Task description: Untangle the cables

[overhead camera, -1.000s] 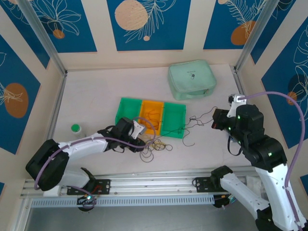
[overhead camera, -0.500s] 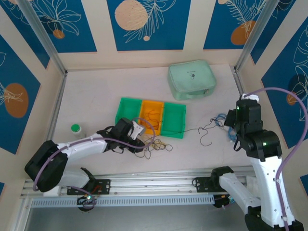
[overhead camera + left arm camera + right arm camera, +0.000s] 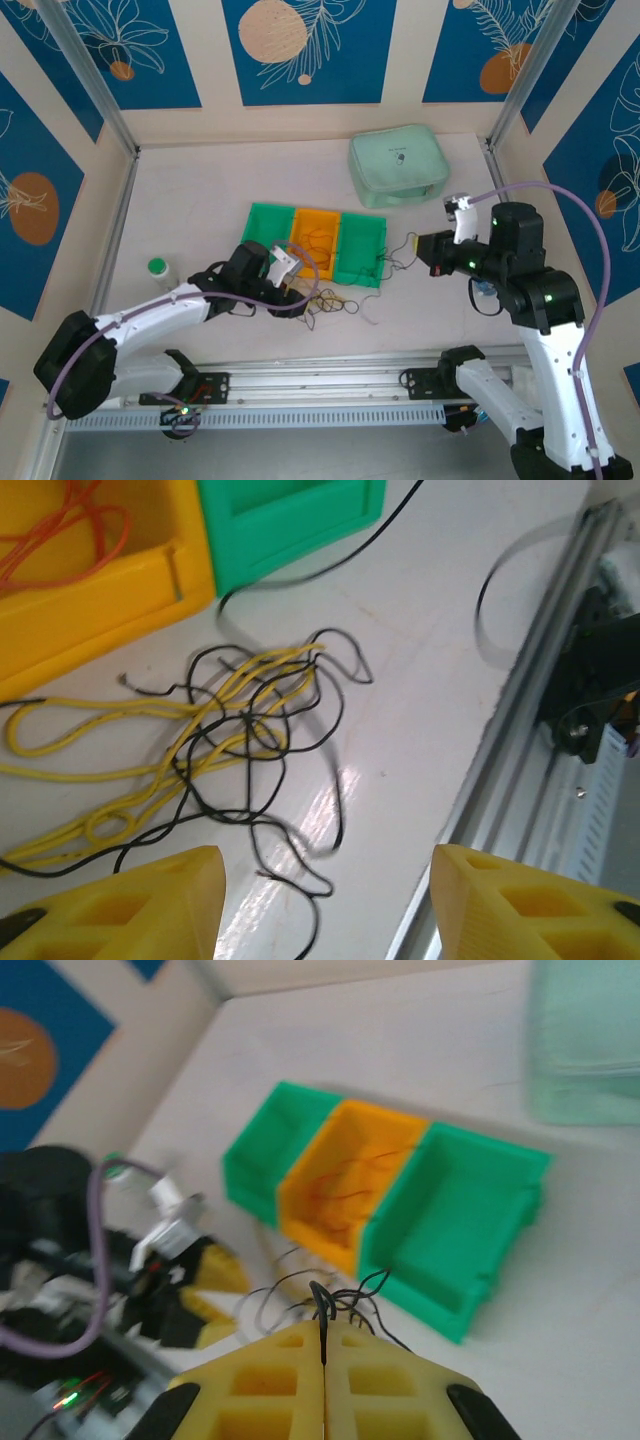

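Top external: left gripper (image 3: 288,292) open at the cable tangle (image 3: 325,300), right gripper (image 3: 428,252) clamped on a black cable (image 3: 322,1308).
Left wrist: fingers well apart, nothing between them. The yellow-and-black tangle lies on the table (image 3: 430,680) at 6 o'clock of the bin row (image 3: 262,214). Right wrist: fingers pressed together, black cable pinched at the tips, gripper at 3 o'clock of the bins. Orange cables (image 3: 340,1195) sit in the orange middle bin.
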Action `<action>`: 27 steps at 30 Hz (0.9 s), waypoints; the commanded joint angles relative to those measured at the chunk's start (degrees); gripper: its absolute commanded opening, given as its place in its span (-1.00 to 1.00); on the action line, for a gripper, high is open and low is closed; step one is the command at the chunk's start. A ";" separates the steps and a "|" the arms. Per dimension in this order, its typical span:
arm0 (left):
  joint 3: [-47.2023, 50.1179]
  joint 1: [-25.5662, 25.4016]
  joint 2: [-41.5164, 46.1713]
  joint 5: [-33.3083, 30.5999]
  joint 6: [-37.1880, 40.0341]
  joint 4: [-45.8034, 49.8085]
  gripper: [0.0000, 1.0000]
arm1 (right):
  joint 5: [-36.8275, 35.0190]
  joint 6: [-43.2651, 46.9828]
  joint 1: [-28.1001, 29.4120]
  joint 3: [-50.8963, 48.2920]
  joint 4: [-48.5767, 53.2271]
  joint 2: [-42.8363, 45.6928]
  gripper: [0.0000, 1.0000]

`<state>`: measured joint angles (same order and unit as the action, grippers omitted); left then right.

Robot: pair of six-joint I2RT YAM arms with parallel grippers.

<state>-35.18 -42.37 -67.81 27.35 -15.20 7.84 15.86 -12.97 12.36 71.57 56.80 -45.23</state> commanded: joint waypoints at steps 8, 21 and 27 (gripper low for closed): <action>-6.03 -0.56 2.25 6.96 1.75 -7.69 0.23 | 13.21 -5.08 11.34 4.72 2.22 -4.13 -0.86; -7.70 -0.78 -5.76 19.13 -1.73 -21.61 0.28 | 17.53 -7.23 12.87 2.31 -1.33 -7.94 -0.85; -9.04 -0.71 -8.92 20.28 -1.36 -24.18 0.29 | 18.87 -7.35 12.86 2.41 -2.56 -8.99 -0.85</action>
<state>-41.89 -42.48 -75.90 44.49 -16.49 -12.49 32.03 -19.75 25.02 74.35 55.07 -53.89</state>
